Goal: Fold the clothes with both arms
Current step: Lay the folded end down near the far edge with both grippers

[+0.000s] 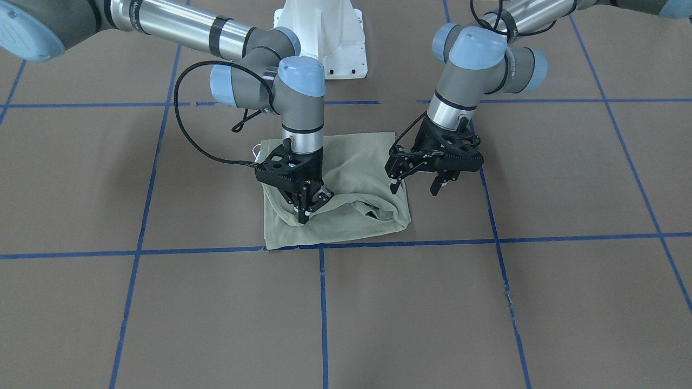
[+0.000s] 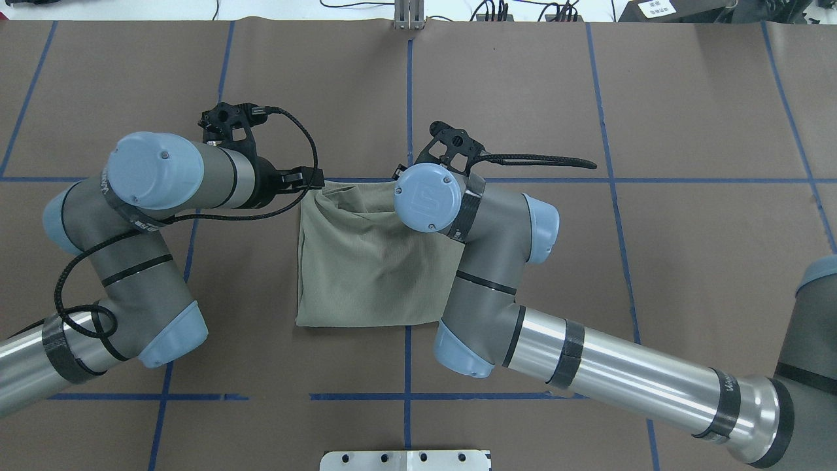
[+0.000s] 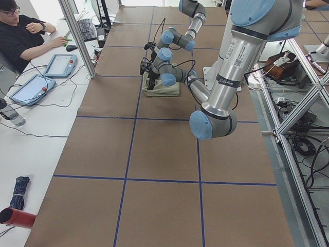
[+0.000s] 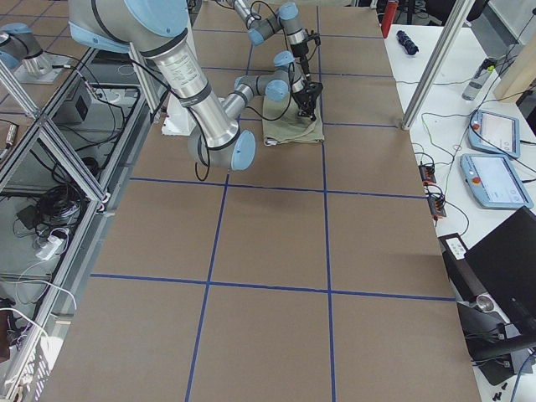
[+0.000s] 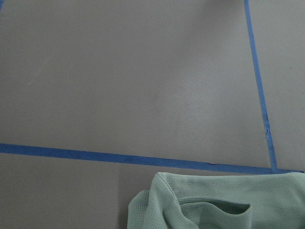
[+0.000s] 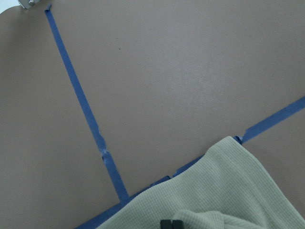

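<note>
The right arm (image 1: 297, 92) and left arm (image 1: 486, 65) are silver-grey tubes joined by grey housings with round light-blue ends (the cap (image 2: 428, 196) just above the right gripper (image 1: 312, 208) carries a pale square logo). Black bands (image 1: 219, 33) ring the tubes. A braided black cable (image 1: 184, 124) loops behind the right gripper; the left gripper (image 1: 415, 187) is likewise black and hole-pierced. The pedestal (image 1: 324, 32) is white.

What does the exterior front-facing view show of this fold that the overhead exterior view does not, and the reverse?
Front-facing only: the fingertips. The right gripper is shut on a rumpled fold of the sage-green shirt; the left gripper is open at the shirt's side edge. Overhead only: the metal post at the far edge of the brown table; there the wrists hide much of both grippers' fingers. Both: the shirt folded to a compact rectangle on the table.
</note>
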`<action>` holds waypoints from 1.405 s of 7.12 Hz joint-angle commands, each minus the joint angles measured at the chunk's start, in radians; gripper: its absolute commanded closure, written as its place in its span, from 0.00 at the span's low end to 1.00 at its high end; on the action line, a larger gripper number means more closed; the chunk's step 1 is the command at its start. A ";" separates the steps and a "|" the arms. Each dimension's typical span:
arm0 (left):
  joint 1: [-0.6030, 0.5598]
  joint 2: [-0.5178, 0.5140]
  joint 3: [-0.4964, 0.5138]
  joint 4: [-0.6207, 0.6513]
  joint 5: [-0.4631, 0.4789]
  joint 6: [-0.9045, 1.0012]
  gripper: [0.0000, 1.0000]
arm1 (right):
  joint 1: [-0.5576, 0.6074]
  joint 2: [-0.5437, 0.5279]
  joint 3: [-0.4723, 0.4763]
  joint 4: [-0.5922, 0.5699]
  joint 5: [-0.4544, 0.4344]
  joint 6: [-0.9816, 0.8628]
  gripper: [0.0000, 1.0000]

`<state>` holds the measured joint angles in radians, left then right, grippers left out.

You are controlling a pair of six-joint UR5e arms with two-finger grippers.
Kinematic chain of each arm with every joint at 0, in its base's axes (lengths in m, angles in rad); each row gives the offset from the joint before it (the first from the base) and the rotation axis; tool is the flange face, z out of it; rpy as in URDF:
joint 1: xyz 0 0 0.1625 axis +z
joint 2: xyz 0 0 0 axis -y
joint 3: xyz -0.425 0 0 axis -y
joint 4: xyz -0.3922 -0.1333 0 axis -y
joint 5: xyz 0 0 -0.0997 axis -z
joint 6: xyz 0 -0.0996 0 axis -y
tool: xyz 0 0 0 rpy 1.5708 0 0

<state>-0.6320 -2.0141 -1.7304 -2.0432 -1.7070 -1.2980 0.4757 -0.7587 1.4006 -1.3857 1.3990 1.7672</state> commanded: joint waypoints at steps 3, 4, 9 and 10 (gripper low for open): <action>0.000 0.011 0.000 -0.003 0.001 -0.003 0.00 | 0.041 -0.004 0.000 -0.108 -0.002 -0.005 1.00; 0.000 0.011 0.000 -0.003 0.001 -0.003 0.00 | 0.041 -0.004 0.000 -0.110 -0.003 -0.003 1.00; 0.012 -0.006 0.041 -0.035 0.006 -0.109 0.00 | 0.081 0.006 0.017 -0.099 0.071 -0.191 0.00; 0.015 -0.017 0.102 -0.129 0.007 -0.207 0.01 | 0.115 -0.007 0.068 -0.105 0.153 -0.228 0.00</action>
<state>-0.6207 -2.0194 -1.6827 -2.0926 -1.7024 -1.4067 0.5541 -0.7570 1.4212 -1.4880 1.4625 1.5950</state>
